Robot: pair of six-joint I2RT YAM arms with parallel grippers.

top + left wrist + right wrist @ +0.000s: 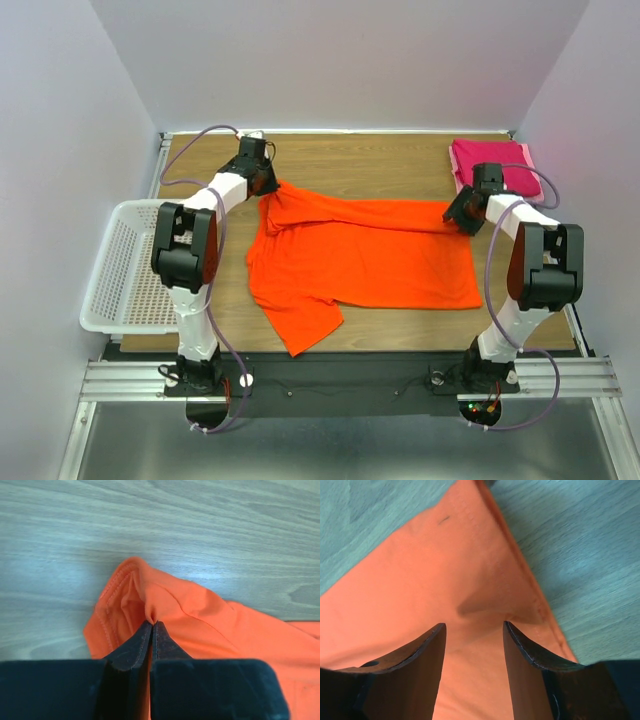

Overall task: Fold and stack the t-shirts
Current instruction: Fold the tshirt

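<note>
Orange tee (370, 260) lay spread over the middle of the wood table (380, 160). It was mostly flat, w/ 1 sleeve pointing toward the near edge and the far-left corner bunched up.

Count: 2 tees, 1 basket, 2 arms, 2 grippers.

The 2nd tee, the pink tee (495, 165), sat folded in a compact block at the table's far-right corner. A paler pink edge showed along its right side. It lay near the orange tee's far-right corner; whether they touched couldn't be told, as the R arm covered that spot in top view.

L gripper (151, 624) was down at the orange tee's far-left corner. Its 2 fingers were pressed together, pinching a small raised fold of orange cloth just beside a stitched hem. The cloth puckered up to the tips, w/ bare wood beyond it.

R gripper (474, 627) sat low over the orange tee's far-right corner. Its 2 fingers were spread apart, w/ cloth under and btwn them and nothing clamped. A shallow crease ran ahead of the tips, the stitched hem edge just to one side, then bare table.

White lattice basket (125, 265) sat at the table's left side, next to the L arm, apart from both tees.
</note>
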